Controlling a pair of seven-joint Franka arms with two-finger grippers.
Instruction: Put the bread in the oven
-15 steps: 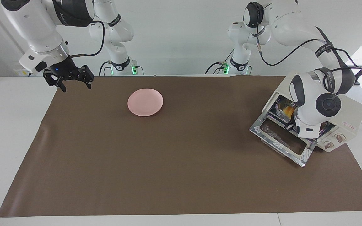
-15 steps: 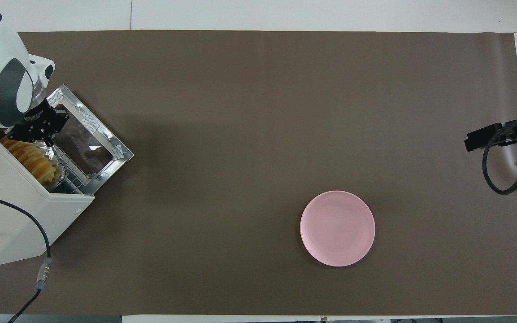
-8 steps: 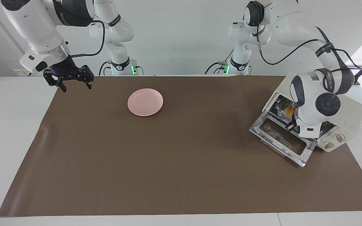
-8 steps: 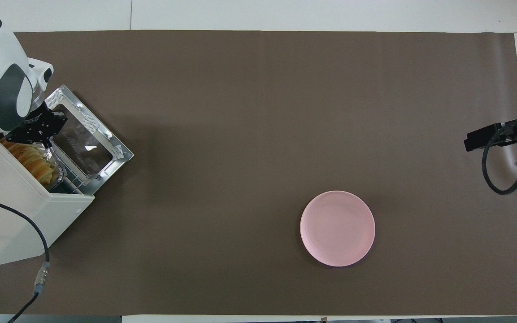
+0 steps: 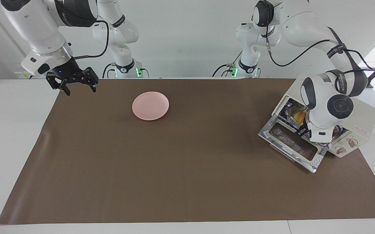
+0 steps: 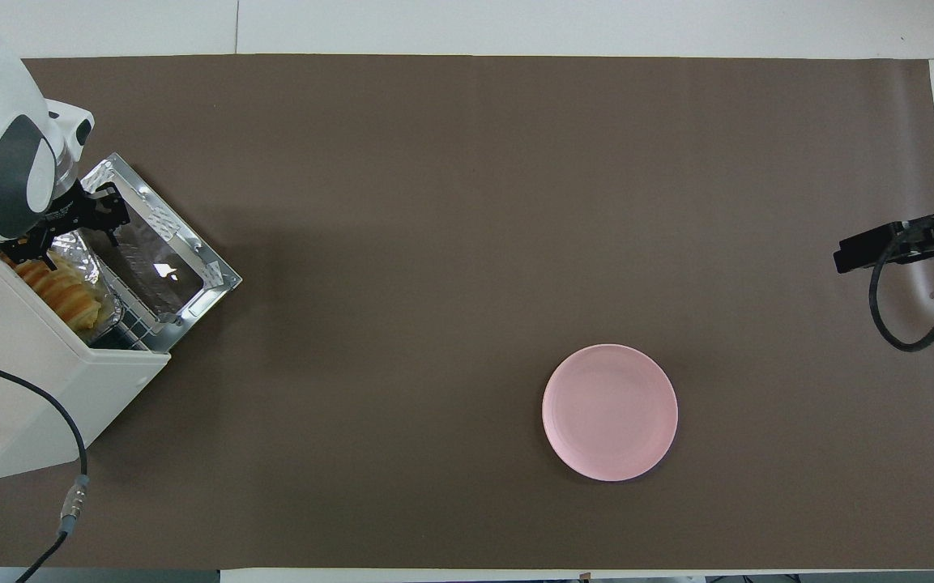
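The cream-white oven (image 6: 29, 380) (image 5: 364, 118) stands at the left arm's end of the table, its glass door (image 6: 163, 263) (image 5: 291, 146) dropped open. Inside, the golden ridged bread (image 6: 61, 287) (image 5: 298, 114) lies in a crinkled foil tray (image 6: 94, 263) on the wire rack. My left gripper (image 6: 70, 233) is at the oven's mouth, over the tray's edge, open, with nothing held between its fingers. In the facing view the left wrist hides most of that hand. My right gripper (image 5: 76, 86) (image 6: 872, 247) waits open above the mat's edge at the right arm's end.
An empty pink plate (image 5: 150, 105) (image 6: 610, 412) sits on the brown mat (image 5: 174, 169), toward the right arm's end and near the robots. A black cable (image 6: 70, 453) runs past the oven's side.
The left gripper has opened at the oven's mouth; the bread and its foil tray stay inside. The right gripper has barely moved.
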